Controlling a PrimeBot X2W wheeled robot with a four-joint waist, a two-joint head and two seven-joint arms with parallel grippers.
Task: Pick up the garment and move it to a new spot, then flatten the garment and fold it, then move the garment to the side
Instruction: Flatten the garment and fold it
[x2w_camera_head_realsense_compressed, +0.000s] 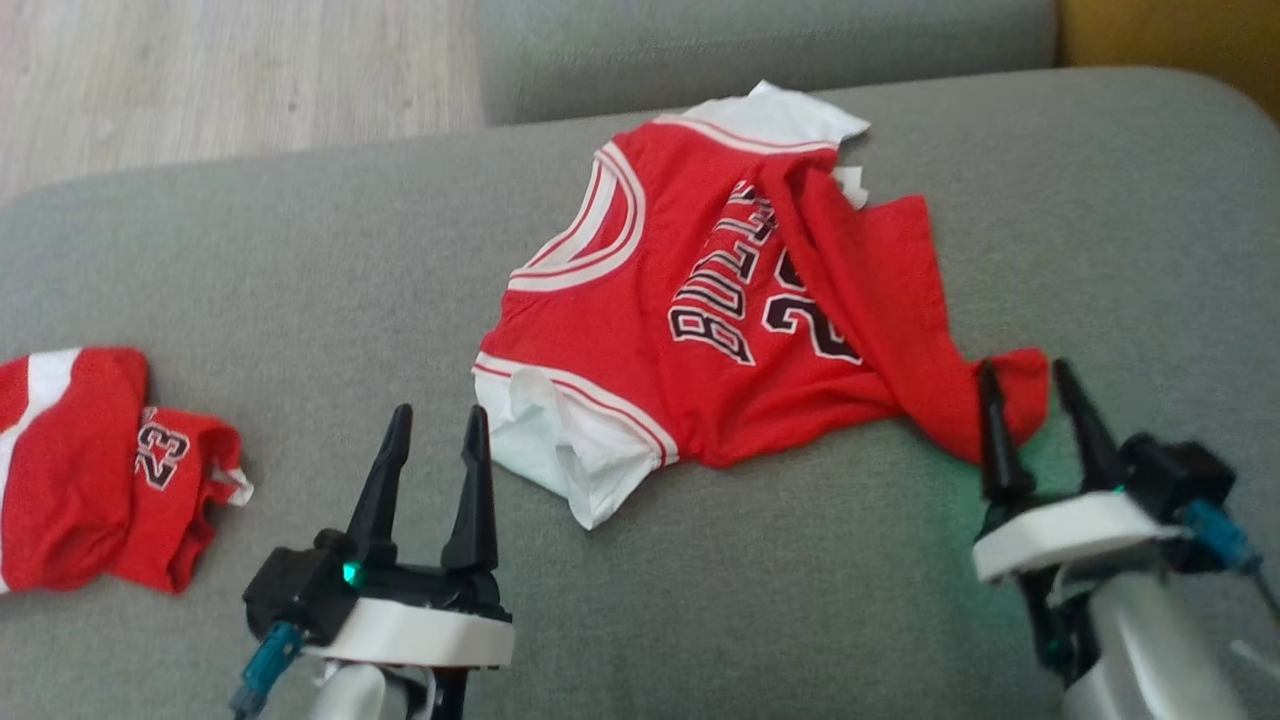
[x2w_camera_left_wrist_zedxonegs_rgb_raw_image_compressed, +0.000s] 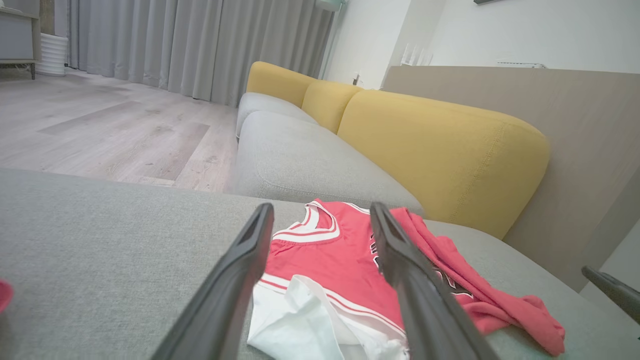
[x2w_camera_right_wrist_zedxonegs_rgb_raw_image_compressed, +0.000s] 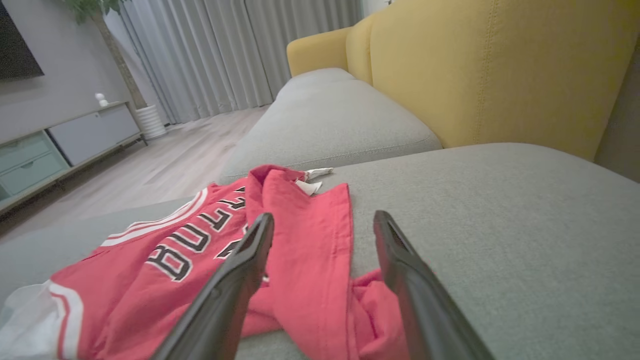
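Nearest, the left gripper (x2w_camera_head_realsense_compressed: 439, 412) stands with its jaws wide apart and nothing between them, its tips just short of a white sleeve (x2w_camera_head_realsense_compressed: 560, 450). The right gripper (x2w_camera_head_realsense_compressed: 1025, 368) is equally wide and grips nothing; its two fingers stand on either side of a bunched red hem corner (x2w_camera_head_realsense_compressed: 1022, 395), and whether they touch the cloth cannot be told. At the robot's far left lies a second red garment (x2w_camera_head_realsense_compressed: 80, 460), crumpled and cut off by the frame edge, with "23" readable on it. The task's garment, a red basketball jersey (x2w_camera_head_realsense_compressed: 620, 330) with white-striped trim, lies face up in the middle of the grey sofa cushion (x2w_camera_head_realsense_compressed: 300, 260), its collar towards the left. It reads "BULLS" above a number beginning with 2; a fold of red cloth lies over the second digit and the hem side. Beyond are another grey cushion (x2w_camera_left_wrist_zedxonegs_rgb_raw_image_compressed: 300, 160), yellow backrests (x2w_camera_left_wrist_zedxonegs_rgb_raw_image_compressed: 440, 150), a pale wood floor (x2w_camera_head_realsense_compressed: 200, 70) and grey curtains (x2w_camera_left_wrist_zedxonegs_rgb_raw_image_compressed: 200, 45).
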